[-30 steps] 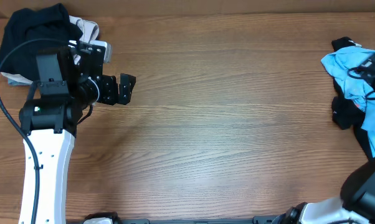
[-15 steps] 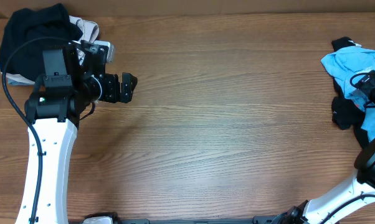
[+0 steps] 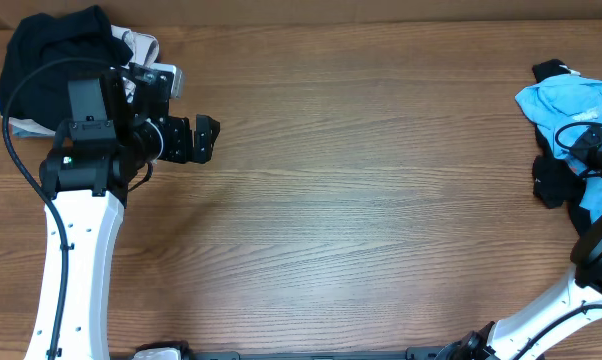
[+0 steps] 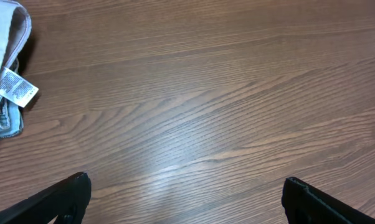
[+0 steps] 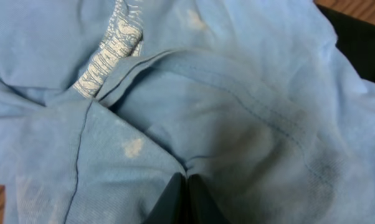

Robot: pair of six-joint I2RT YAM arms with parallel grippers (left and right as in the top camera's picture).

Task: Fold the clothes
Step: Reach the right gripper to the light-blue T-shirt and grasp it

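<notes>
Your right pincer point(image 5: 186, 196) is clamped tight on the T-shirt point(image 5: 250, 118). The tips are pressed together, with a pucker of light blue cloth gathered right where they meet. White lettering point(image 5: 109, 53) runs along a fold up and to the left of that pinch.

From overhead, the T-shirt is crumpled at the far right edge of the counter point(image 3: 381, 200), and your right arm reaches in from the bottom right corner to get down onto it. A black garment point(image 3: 549, 182) is bunched up against the shirt's lower left side, touching it, and a bit more black pokes out above the shirt. I can't tell if that's the same piece.

Your left pincer point(image 3: 203, 138) is spread wide over on the left side, pointing right across bare wood. In its wrist view the two fingers point(image 4: 69, 196) sit in the bottom corners with only wood grain between them, so it isn't holding anything.

The rest of the clothes are in the top left corner. There's a black pile point(image 3: 46, 50) with a white piece point(image 3: 141, 45) just beside it, partly behind your left arm. The left wrist view catches a pale garment point(image 4: 4, 37) at its left edge. It has a label point(image 4: 16, 92) hanging off it and a scrap of faded blue under that.
</notes>
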